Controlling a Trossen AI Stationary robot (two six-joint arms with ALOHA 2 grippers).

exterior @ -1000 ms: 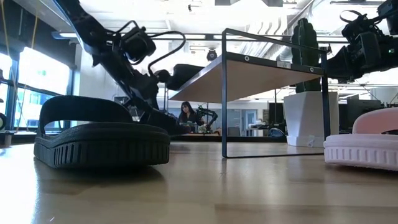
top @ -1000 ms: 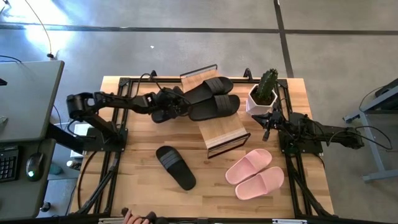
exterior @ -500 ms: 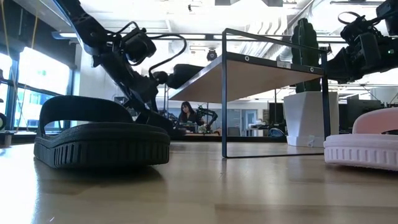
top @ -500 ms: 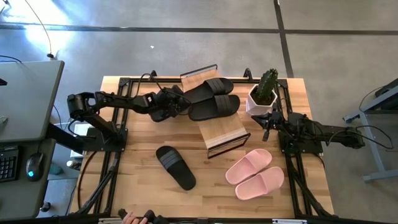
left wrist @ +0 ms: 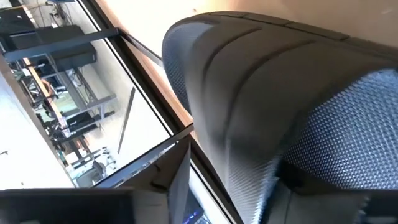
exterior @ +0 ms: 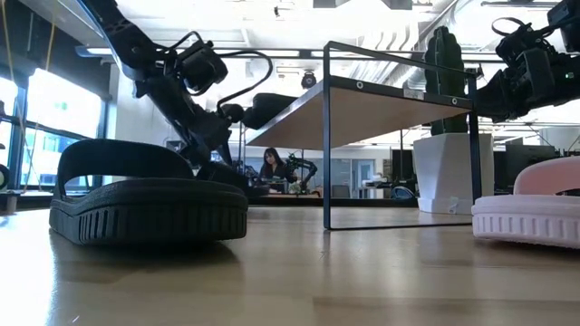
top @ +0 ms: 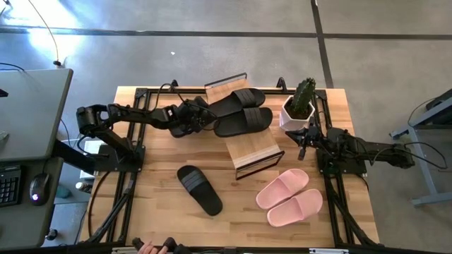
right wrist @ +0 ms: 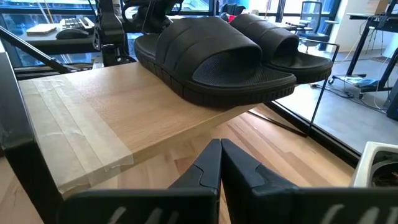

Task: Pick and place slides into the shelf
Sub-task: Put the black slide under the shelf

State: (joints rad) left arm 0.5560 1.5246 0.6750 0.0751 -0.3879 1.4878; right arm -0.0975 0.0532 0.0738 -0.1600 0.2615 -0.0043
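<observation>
Two black slides (top: 236, 99) (top: 244, 121) lie side by side on the top board of the shelf (top: 256, 149); the right wrist view shows them soles down (right wrist: 217, 56). My left gripper (top: 203, 120) stands open at a third black slide, left of the shelf, which fills the left wrist view (left wrist: 267, 93). A fourth black slide (top: 199, 189) lies on the table in front of the shelf. A pale pink pair (top: 289, 198) lies at the near right. My right gripper (top: 304, 146) waits shut by the right edge. My left gripper has its fingers at the slide left of the shelf, coming at it slanting down from the table's left. One finger (left wrist: 155, 199) shows a gap to the slide. Whether the other finger touches it I cannot tell.
A white pot with a cactus (top: 298, 109) stands right of the shelf, close to my right gripper. A person's hand (top: 155, 245) shows at the table's near edge. Bare wood lies at the near left (top: 152, 212).
My left wrist has tipped a little at the black slide left of the shelf. Both slides on the shelf have stayed where they were.
</observation>
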